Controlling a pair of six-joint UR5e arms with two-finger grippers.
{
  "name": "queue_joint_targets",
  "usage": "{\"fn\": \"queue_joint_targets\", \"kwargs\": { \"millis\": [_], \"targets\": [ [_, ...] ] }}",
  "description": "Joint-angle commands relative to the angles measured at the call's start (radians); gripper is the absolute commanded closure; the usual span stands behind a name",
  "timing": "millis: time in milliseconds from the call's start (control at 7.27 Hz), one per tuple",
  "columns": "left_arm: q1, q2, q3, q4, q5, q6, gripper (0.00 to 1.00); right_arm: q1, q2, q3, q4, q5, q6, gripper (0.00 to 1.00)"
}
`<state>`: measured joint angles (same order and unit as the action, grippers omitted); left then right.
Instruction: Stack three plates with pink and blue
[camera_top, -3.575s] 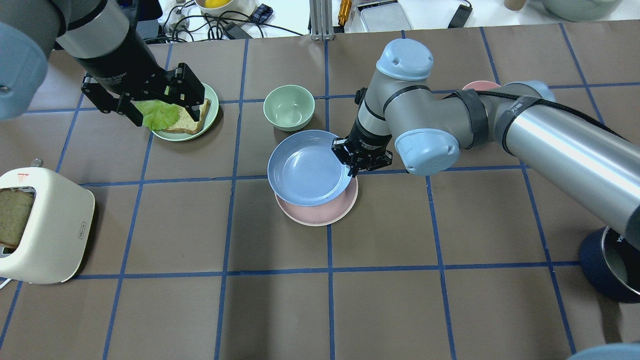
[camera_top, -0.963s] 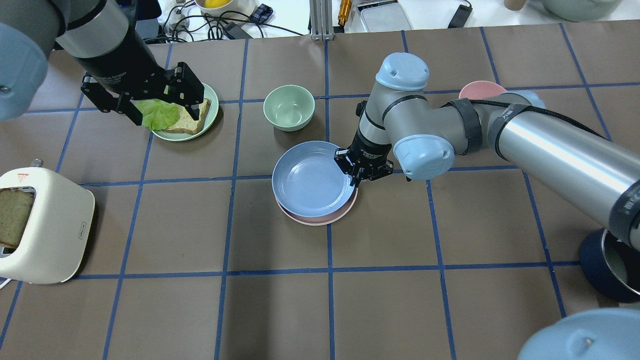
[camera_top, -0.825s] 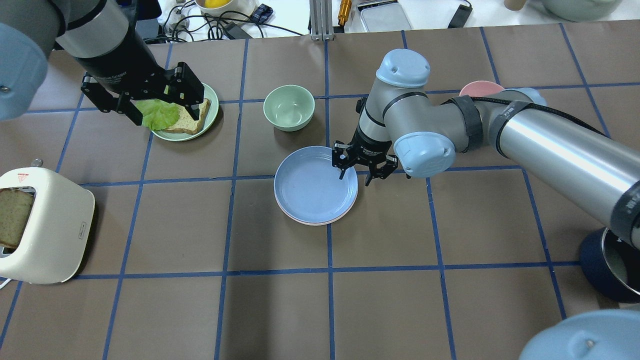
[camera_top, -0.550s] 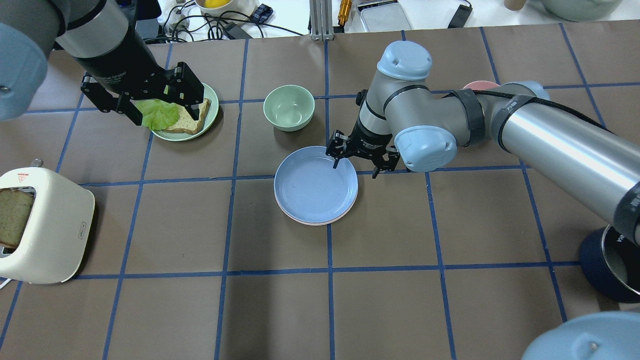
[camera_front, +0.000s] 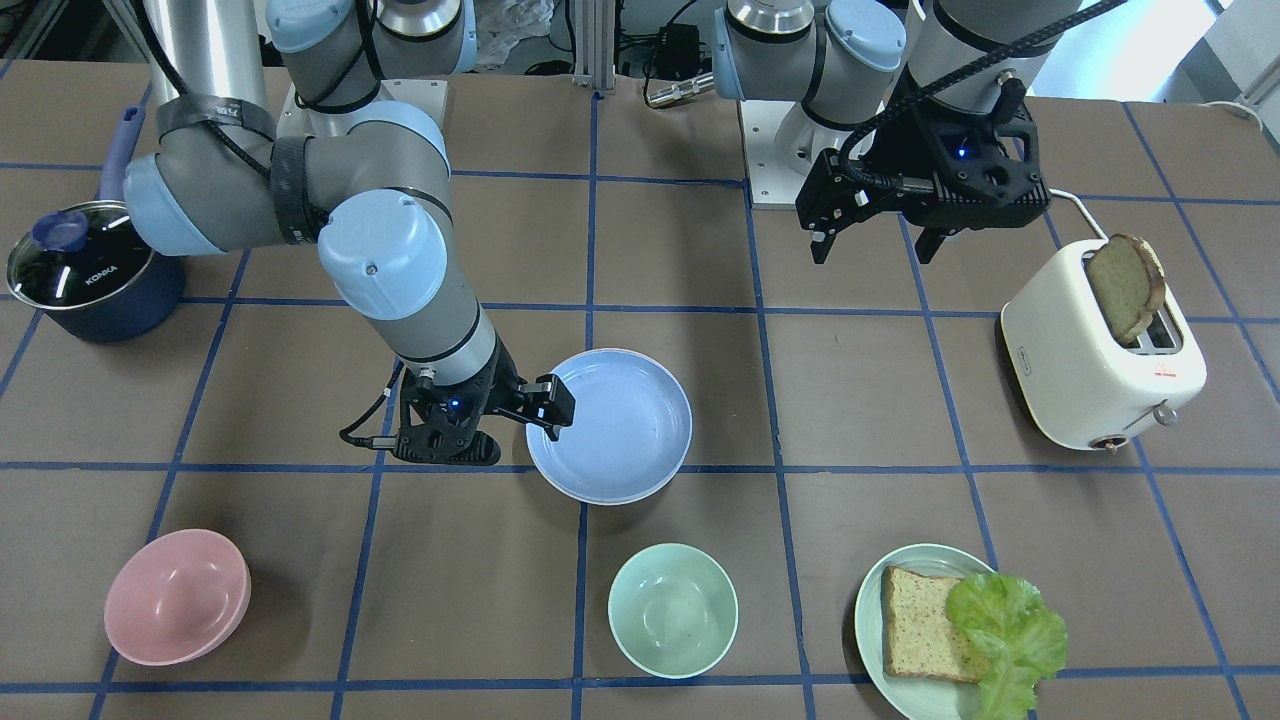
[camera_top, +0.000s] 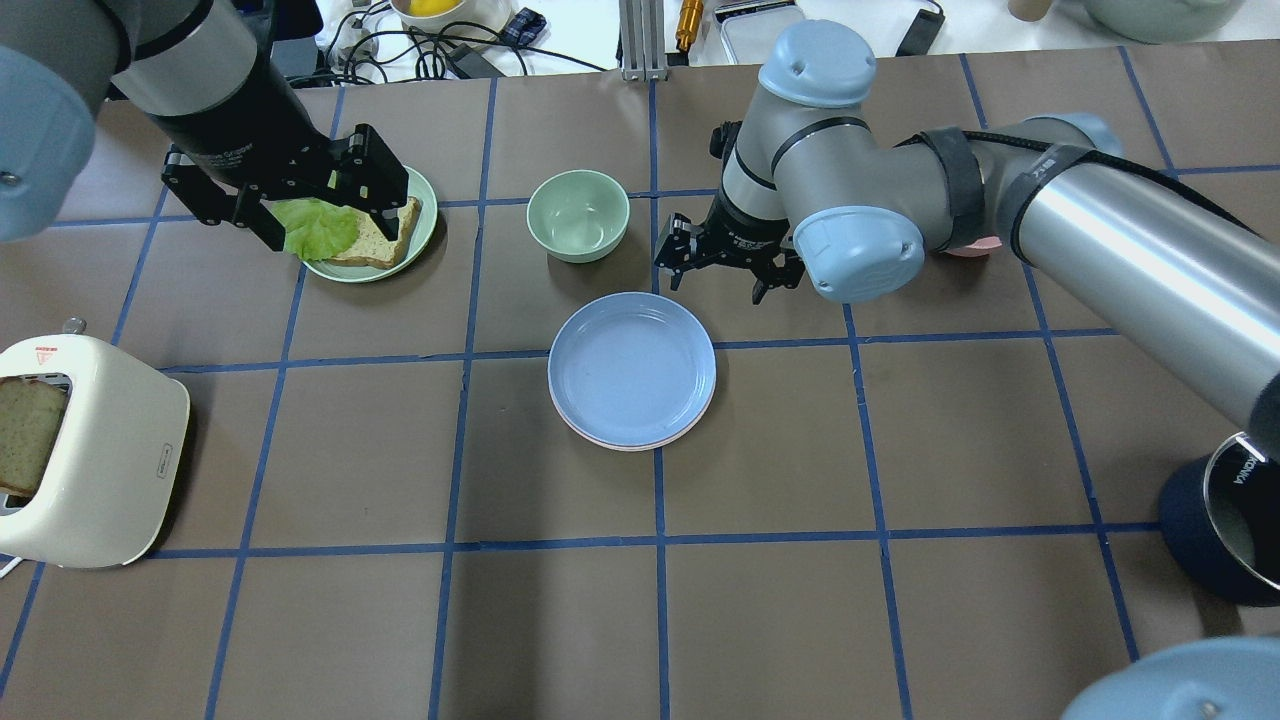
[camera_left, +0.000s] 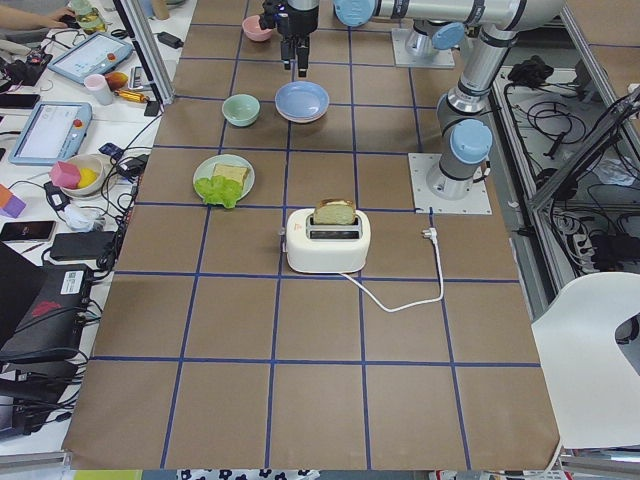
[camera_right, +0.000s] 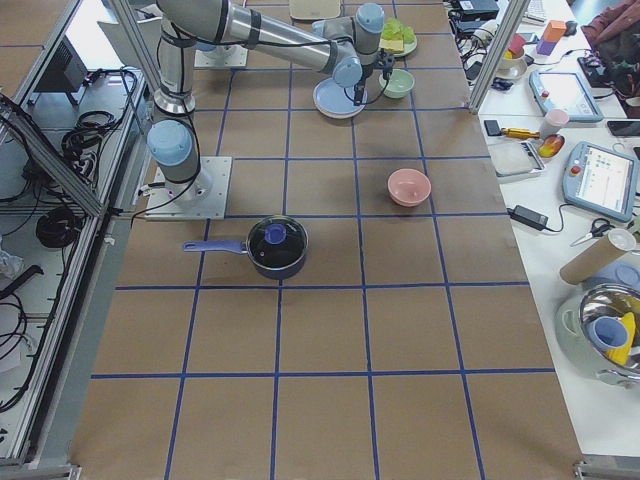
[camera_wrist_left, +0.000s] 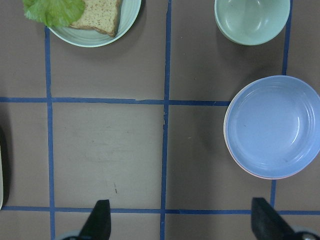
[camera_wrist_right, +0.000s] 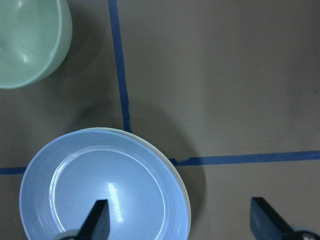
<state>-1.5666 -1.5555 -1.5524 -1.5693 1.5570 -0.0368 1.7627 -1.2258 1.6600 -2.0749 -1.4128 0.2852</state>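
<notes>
Now I am judging the stacking all but done: the blue plate (camera_top: 632, 368) is sitting nested on the pink plate (camera_top: 630, 447) at mid-bench, with the right hand (camera_top: 716, 290) hovering empty and parted just past their far edge. Next I am planning only to lift that hand clear.

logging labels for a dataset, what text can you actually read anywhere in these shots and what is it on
"KONKA": on the glass lid of the dark blue pot.
Toaster: a red mark near the top and a small mark on the side, both too small to read.
Left arm's black wrist: white print, too blurred to read.
Nothing else is legible.
</notes>
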Motion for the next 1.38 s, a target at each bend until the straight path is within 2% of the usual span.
{"fn": "queue_joint_targets", "kwargs": {
  "millis": [0,275,412,688,1238],
  "targets": [
    [0.0,0.0,0.0,0.0,0.0,0.0,0.0,-0.032,-0.056,-0.019,0.024,-0.069,-0.066,0.0],
    [0.0,0.0,0.0,0.0,0.0,0.0,0.0,-0.101,-0.134,-0.032,0.14,-0.11,-0.172,0.0],
    [0.0,0.0,0.0,0.0,0.0,0.0,0.0,-0.138,-0.174,-0.032,0.178,-0.164,-0.205,0.0],
    [0.0,0.0,0.0,0.0,-0.002,0.002,0.0,-0.186,-0.256,-0.032,0.266,-0.164,-0.276,0.0],
    [0.0,0.0,0.0,0.0,0.0,0.002,0.0,-0.19,-0.319,-0.087,0.459,-0.163,-0.279,0.0]
  ]
}}
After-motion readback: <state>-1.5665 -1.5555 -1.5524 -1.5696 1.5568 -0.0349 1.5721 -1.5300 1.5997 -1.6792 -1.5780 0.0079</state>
